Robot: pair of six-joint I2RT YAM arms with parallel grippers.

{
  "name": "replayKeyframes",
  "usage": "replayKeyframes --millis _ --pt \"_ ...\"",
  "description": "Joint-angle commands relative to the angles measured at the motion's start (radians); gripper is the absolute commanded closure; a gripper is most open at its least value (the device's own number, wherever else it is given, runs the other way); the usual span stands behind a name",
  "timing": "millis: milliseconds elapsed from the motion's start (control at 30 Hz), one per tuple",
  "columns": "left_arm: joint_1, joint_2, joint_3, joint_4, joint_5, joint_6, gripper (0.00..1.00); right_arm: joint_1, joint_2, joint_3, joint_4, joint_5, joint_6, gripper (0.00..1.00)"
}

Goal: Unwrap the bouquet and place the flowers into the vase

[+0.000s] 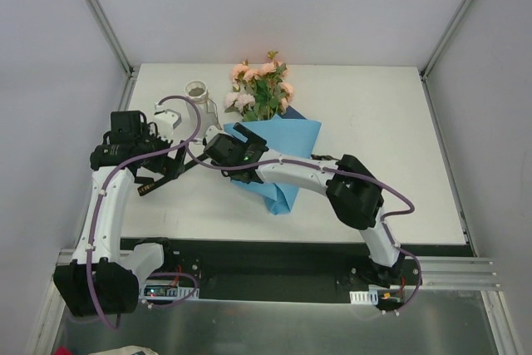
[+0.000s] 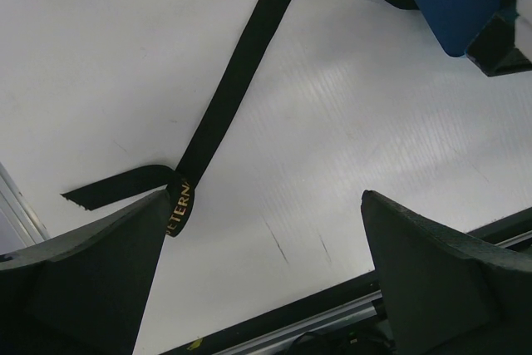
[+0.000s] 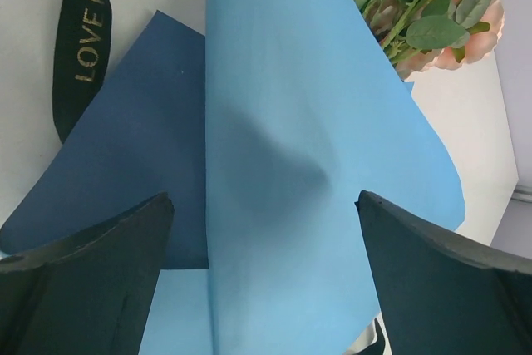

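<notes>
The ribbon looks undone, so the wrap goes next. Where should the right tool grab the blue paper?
Probably the raised light-blue flap, at its free edge beside the flat darker layer, coming from above: the flap arches up there, so a finger could slip under. The open right tool hovers over it, clear of the flowers.

Gold letters "LOVE IS" along the black ribbon (image 3: 83, 47) in the right wrist view, gold "LOVE" upside down on the same ribbon at the top edge of the left wrist view, gold "TERNA" at its fold lower down (the letter before it is unclear).
</notes>
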State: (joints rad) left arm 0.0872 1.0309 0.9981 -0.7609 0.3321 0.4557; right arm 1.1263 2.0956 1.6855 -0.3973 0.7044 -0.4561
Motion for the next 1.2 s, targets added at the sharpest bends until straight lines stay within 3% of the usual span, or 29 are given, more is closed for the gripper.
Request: replayKeyframes --millis 0,300,600,900,1033,1167 --pt "0.008 -0.017 0.008 0.000 0.019 0.001 0.01 0.003 0.027 0.042 0.028 0.059 -0.055 0.04" --pt "0.008 -0.023 0.007 -0.002 0.007 0.005 0.01 -0.059 -0.051 -0.047 0.142 0.271 -0.075 0.04" --pt "0.006 -0.026 0.023 0.000 0.005 0.008 0.01 -0.168 -0.270 -0.239 0.229 0.374 -0.018 0.04" --pt "-0.003 -0.008 0.077 -0.028 0.067 0.008 0.01 -0.269 -0.506 -0.388 0.117 0.397 0.163 0.04" --pt "-0.084 -0.002 0.138 -0.054 0.050 -0.003 0.01 -0.403 -0.650 -0.484 0.016 0.371 0.294 0.04" --pt "-0.283 0.040 0.214 -0.061 -0.046 -0.028 0.01 -0.578 -0.802 -0.543 -0.067 0.264 0.376 0.04"
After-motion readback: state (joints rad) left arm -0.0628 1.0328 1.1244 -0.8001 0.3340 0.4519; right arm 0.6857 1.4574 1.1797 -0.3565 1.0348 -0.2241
